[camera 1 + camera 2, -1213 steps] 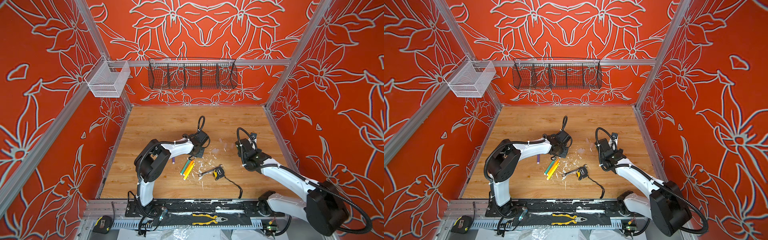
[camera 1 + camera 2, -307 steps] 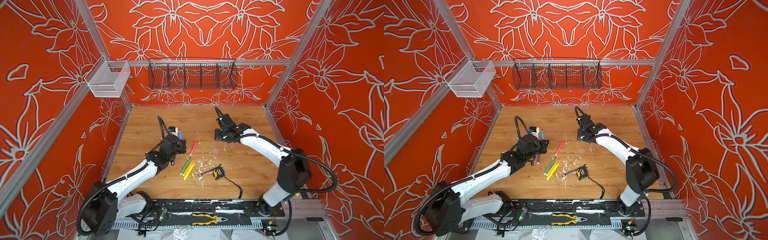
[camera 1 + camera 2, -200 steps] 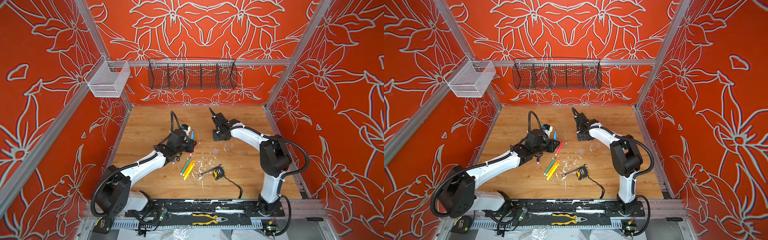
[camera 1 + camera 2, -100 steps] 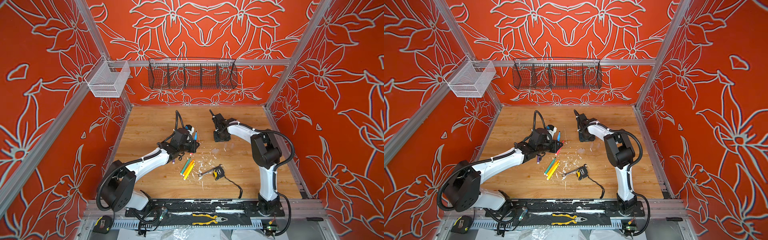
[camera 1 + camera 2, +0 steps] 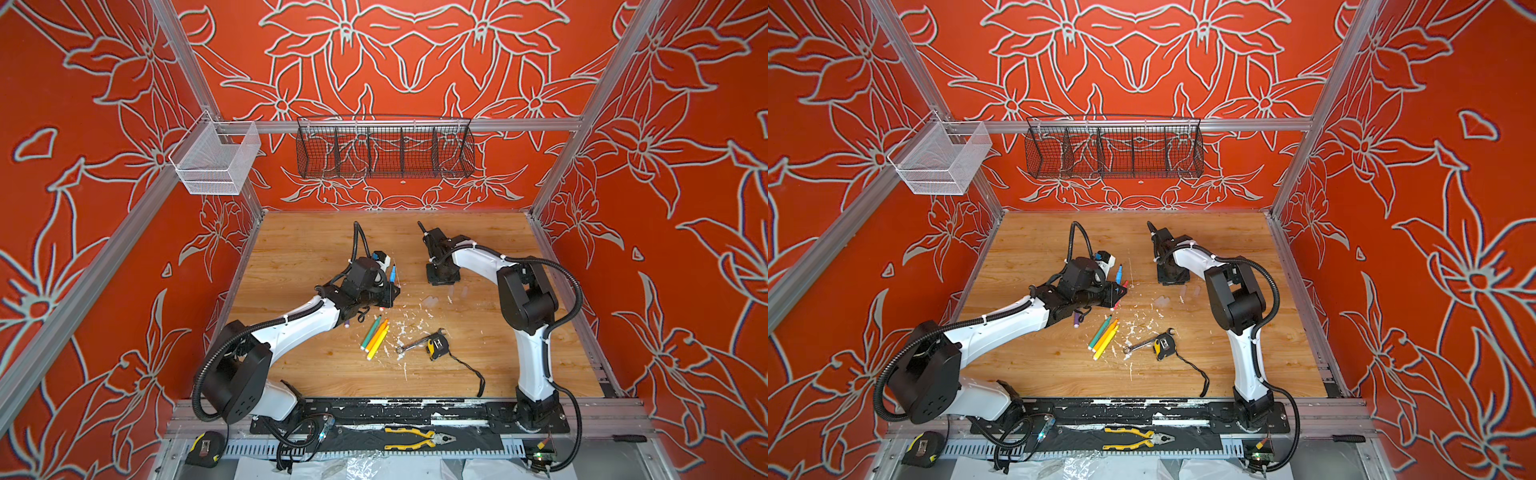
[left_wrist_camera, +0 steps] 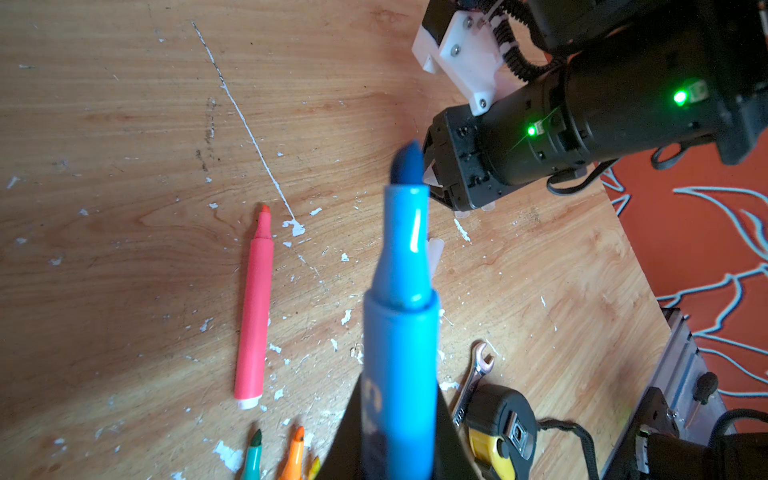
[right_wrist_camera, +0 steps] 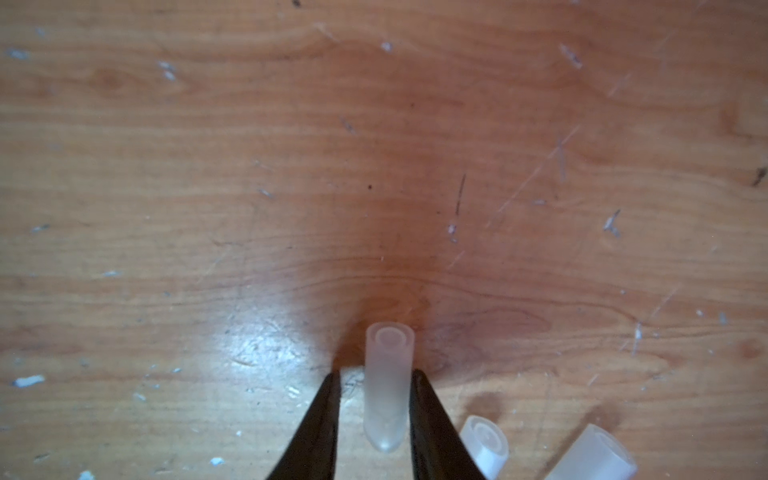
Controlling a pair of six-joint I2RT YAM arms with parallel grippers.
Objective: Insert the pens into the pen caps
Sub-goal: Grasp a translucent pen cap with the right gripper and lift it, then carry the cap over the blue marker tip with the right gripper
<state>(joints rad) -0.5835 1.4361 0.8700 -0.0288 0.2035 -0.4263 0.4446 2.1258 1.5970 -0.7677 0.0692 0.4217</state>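
Both arms share one build — glossy white link shells between chunky black joint housings. The left arm point(image 5: 291, 328) and the right arm point(image 5: 528, 353) each carry a black ribbed cable conduit point(image 5: 198, 378), tied to the shell with thin pale ties. In the left wrist view, the right arm's wrist is a black cylinder with two green lights point(image 6: 680, 97), a white bracket point(image 6: 465, 58) with silver screws and a coiled black cable. The right claw point(image 7: 375, 374) has two matte black fingers point(image 7: 316, 428) tapering to narrow tips.
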